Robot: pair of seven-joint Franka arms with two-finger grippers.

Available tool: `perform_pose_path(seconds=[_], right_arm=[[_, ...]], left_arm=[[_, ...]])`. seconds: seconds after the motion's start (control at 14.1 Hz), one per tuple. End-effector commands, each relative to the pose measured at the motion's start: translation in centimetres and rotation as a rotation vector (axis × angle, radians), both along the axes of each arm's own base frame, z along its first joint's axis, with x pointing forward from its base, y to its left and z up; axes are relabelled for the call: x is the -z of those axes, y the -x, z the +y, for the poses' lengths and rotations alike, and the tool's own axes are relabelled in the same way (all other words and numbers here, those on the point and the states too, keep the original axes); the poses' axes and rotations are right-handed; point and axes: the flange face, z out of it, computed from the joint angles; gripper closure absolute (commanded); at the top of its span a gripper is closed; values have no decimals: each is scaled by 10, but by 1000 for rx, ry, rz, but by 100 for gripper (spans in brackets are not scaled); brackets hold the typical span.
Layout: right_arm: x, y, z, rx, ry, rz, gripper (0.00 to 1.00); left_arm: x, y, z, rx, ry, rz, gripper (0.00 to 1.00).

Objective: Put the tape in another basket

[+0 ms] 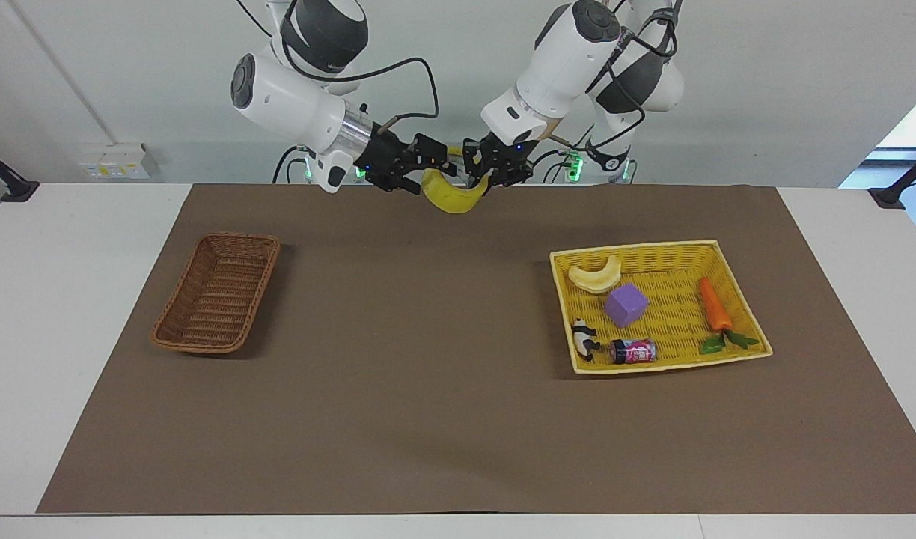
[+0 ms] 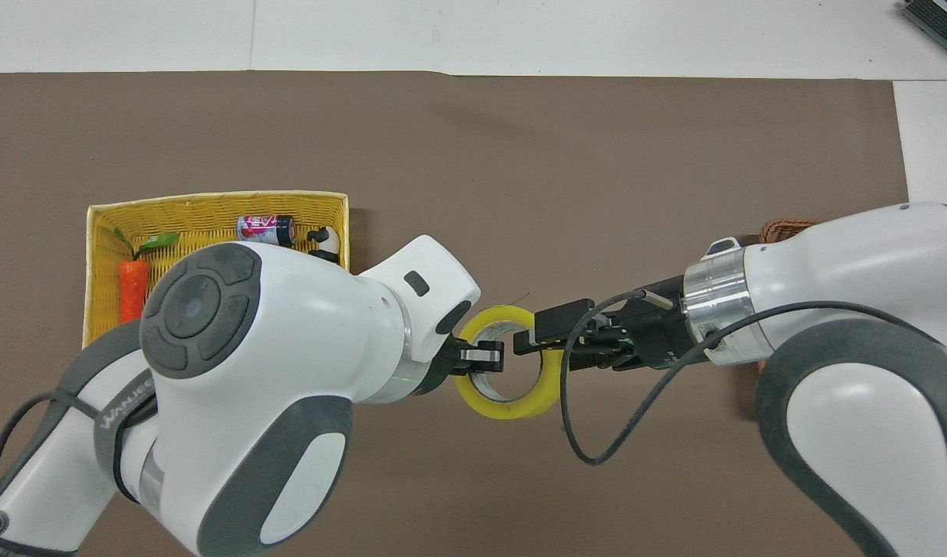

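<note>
Both arms are raised and angled inward. The left gripper (image 1: pixel 482 168) pinches the tape (image 1: pixel 450 198); the right gripper (image 1: pixel 428 161), fingers parted, straddles its rim.

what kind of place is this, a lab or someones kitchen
Most likely a robotics lab, not a kitchen. Two white robot arms stand at a plain table under a brown mat, passing a roll of tape between them, and toy items like a carrot sit in a yellow basket.
</note>
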Motion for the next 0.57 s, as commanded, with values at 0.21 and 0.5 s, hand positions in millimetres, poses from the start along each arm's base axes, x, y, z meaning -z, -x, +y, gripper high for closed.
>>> perform_pose_path(seconds=[0.21, 0.5], right_arm=[[0, 6, -4, 62, 46, 38, 100], [-1, 1, -5, 52, 75, 23, 100]], left_arm=[[-3, 4, -1, -18, 25, 3, 100], [-4, 2, 1, -19, 21, 7, 0]])
